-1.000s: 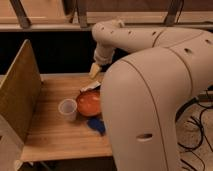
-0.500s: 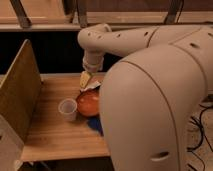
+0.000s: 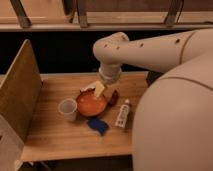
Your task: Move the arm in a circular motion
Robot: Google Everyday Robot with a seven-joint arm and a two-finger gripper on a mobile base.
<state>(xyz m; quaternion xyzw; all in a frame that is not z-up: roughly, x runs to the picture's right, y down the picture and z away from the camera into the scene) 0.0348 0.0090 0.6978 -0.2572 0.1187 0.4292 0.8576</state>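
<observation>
My cream-white arm (image 3: 150, 50) of thick rounded segments with small dark holes fills the right side of the camera view and bends down over the wooden table (image 3: 55, 135). It ends in a small pale-yellow flat gripper (image 3: 99, 89), which hangs well above the far rim of an orange bowl (image 3: 91, 104).
A clear plastic cup (image 3: 67, 109) stands left of the bowl. A blue object (image 3: 98, 125) lies in front of it, a white bottle (image 3: 123, 115) lies to its right, and a small dark red item (image 3: 114, 97) is beside it. A wooden panel (image 3: 17, 95) walls the table's left side.
The arm's elbow has swung right and the big near segment has pulled back, uncovering the bottle and the blue object. The tip has moved right and toward the front, to over the bowl's far rim.
</observation>
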